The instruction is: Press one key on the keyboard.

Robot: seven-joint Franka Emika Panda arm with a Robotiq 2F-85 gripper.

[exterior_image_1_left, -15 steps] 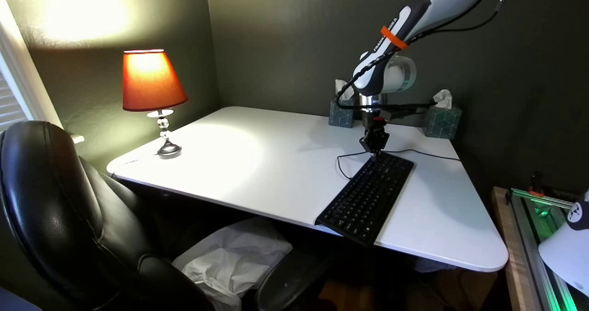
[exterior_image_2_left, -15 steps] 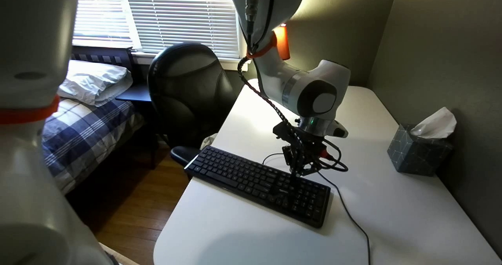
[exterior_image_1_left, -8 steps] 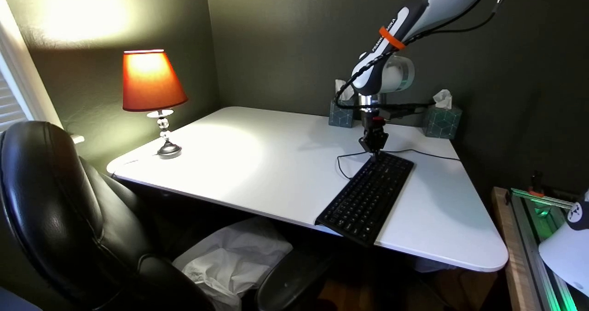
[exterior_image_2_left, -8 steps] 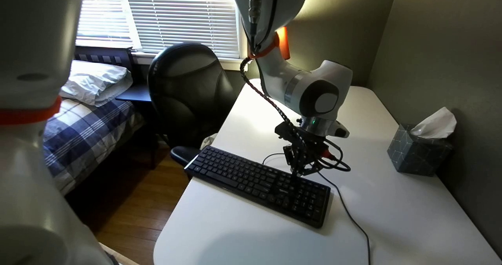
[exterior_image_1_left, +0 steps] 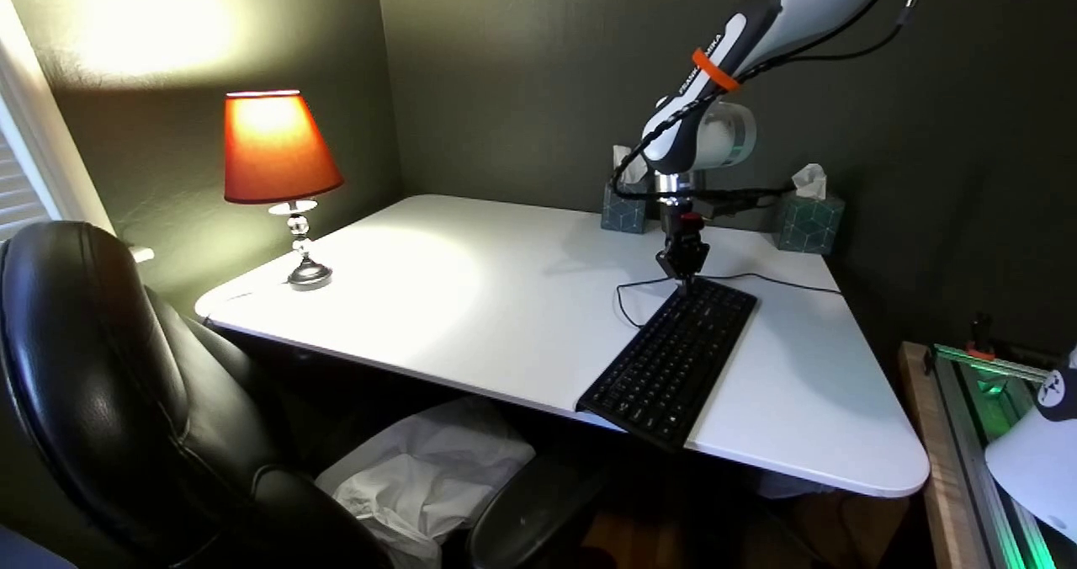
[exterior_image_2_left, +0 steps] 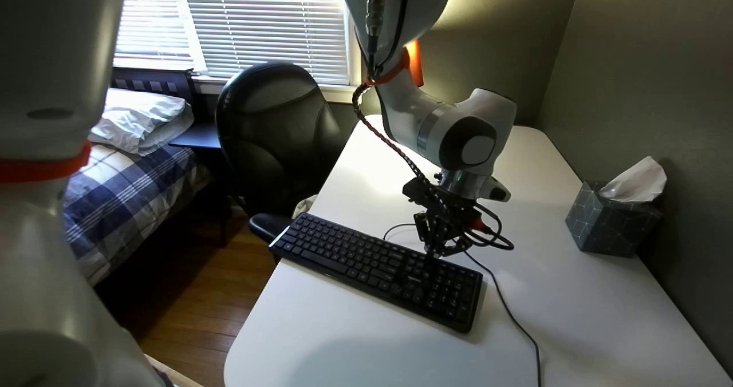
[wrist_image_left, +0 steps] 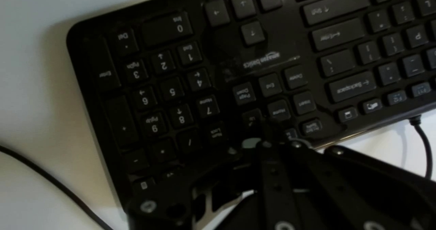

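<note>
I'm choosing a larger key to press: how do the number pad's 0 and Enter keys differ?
The 0 key runs lengthwise along the keyboard; the Enter key runs across it. The Enter key sits in the outermost column; the 0 key lies further in, past the Del key. The 0 key reads "0" and "Ins"; the Enter key reads "Enter". Both are dark with pale lettering.
</note>
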